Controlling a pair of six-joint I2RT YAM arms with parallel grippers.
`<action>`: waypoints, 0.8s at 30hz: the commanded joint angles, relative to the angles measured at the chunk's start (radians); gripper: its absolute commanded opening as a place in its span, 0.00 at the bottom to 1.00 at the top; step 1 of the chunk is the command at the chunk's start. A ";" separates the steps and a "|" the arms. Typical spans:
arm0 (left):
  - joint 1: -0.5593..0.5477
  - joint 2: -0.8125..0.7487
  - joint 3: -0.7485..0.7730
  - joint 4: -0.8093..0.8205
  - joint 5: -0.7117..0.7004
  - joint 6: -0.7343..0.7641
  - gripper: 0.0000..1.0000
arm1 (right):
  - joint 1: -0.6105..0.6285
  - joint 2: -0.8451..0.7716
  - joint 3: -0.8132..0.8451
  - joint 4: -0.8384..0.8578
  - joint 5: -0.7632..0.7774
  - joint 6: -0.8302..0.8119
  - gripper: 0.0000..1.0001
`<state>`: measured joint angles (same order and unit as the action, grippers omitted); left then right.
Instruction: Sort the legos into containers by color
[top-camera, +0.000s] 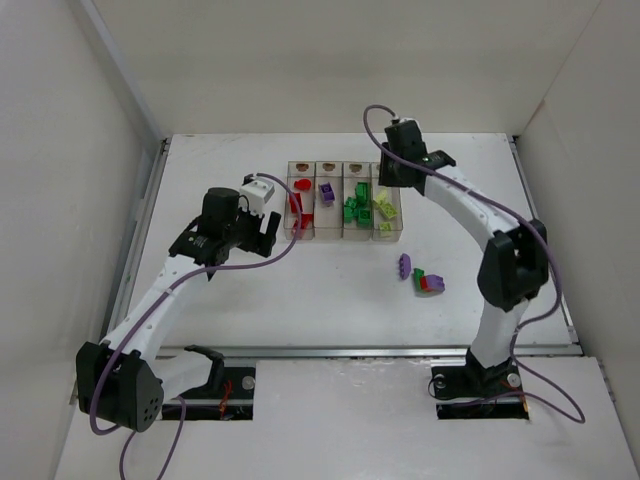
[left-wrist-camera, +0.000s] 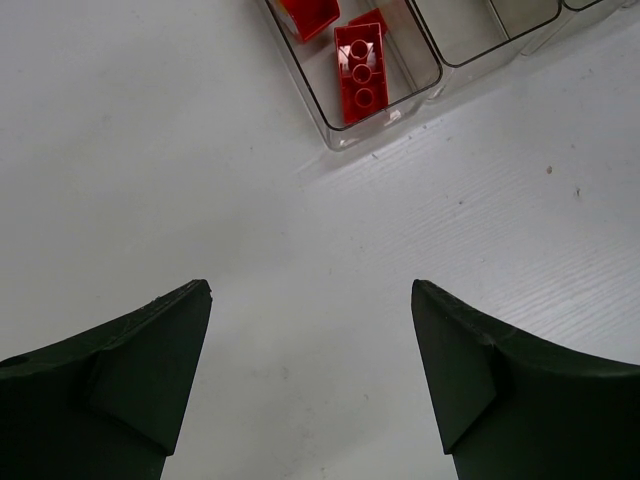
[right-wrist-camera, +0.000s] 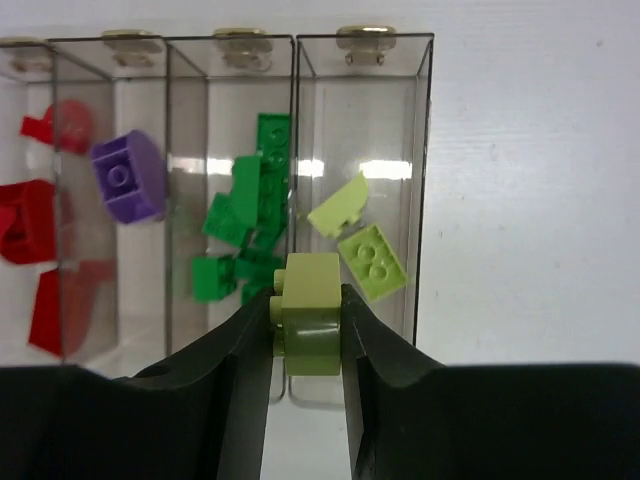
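right gripper (right-wrist-camera: 312, 330): narrow, jaws clamped on one yellow-green lego (right-wrist-camera: 312, 310), with a black finger pressed to each side face. the held brick sits at lower centre of the right wrist view. it lines up with the wall between the two right-hand bins of the containers (top-camera: 314, 237). its height above them cannot be told.

containers: four clear bins joined in a row, upper centre of the top view, tan notches at their upper ends. contents, left to right in the right wrist view:
- red pieces (right-wrist-camera: 30, 225)
- one purple brick (right-wrist-camera: 128, 178)
- a heap of dark green bricks (right-wrist-camera: 240, 235)
- three yellow-green bricks (right-wrist-camera: 370, 262), lying loose and apart from the held one

left gripper (left-wrist-camera: 310, 350): spread wide, nothing between the fingers, touching nothing. only the bare white table (left-wrist-camera: 200, 180) lies under it. in the left wrist view the end of the leftmost bin is at the top of frame, with a red brick (left-wrist-camera: 360, 70) lying hollow underside up inside. the gripper is near that bin end, not over it.

loose on the table, right of centre in the top view, below the bins: one purple lego (top-camera: 404, 264) lies alone. just beside it, to the lower right, is a small cluster (top-camera: 428, 283) of dark green, red and purple pieces touching each other.
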<state>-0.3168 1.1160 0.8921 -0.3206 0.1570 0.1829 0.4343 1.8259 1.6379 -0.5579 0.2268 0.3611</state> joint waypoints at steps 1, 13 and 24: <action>0.002 -0.028 -0.007 0.023 -0.005 -0.002 0.79 | 0.007 0.134 0.071 -0.089 -0.058 -0.106 0.00; 0.002 -0.047 -0.007 0.023 -0.016 0.007 0.79 | -0.020 0.154 0.120 -0.125 -0.010 -0.057 0.65; 0.002 -0.047 -0.016 0.023 -0.016 0.007 0.80 | -0.020 -0.175 -0.152 -0.230 0.032 0.016 1.00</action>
<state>-0.3168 1.0966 0.8898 -0.3195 0.1448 0.1841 0.4164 1.7897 1.5620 -0.7345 0.2321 0.3206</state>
